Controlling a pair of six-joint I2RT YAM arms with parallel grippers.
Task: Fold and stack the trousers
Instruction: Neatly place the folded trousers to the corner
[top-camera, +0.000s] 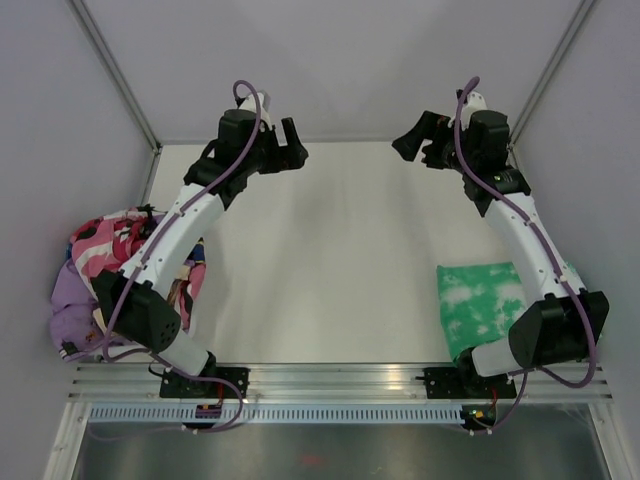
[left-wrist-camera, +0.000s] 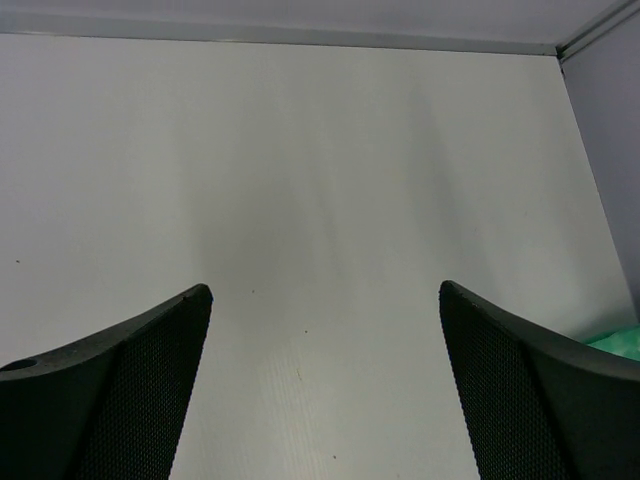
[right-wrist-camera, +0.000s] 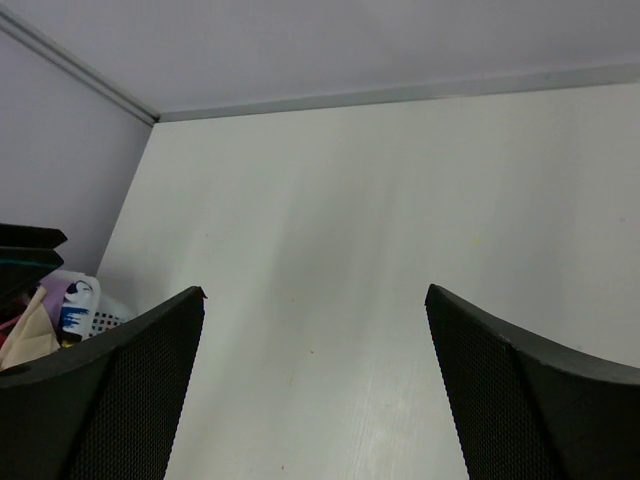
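well apart from right claw (top-camera: 412, 138), folded trousers (top-camera: 480, 305)

I worked in what looked like a robotics lab cell, not a home. My left arm (top-camera: 185, 225) and right arm (top-camera: 525, 230) were bolted to an aluminium rail (top-camera: 330, 378) at the near edge of a bare white table (top-camera: 330, 250), and purple cables (top-camera: 236, 92) ran along them in the open. Plain pale panels (top-camera: 330, 60) closed the table in on three sides, held by thin metal posts (top-camera: 115, 75). The only homely things were a heap of mixed clothes (top-camera: 95, 260) at my left, by a white basket (right-wrist-camera: 100, 322), and the folded green trousers (top-camera: 480, 300) at my right.
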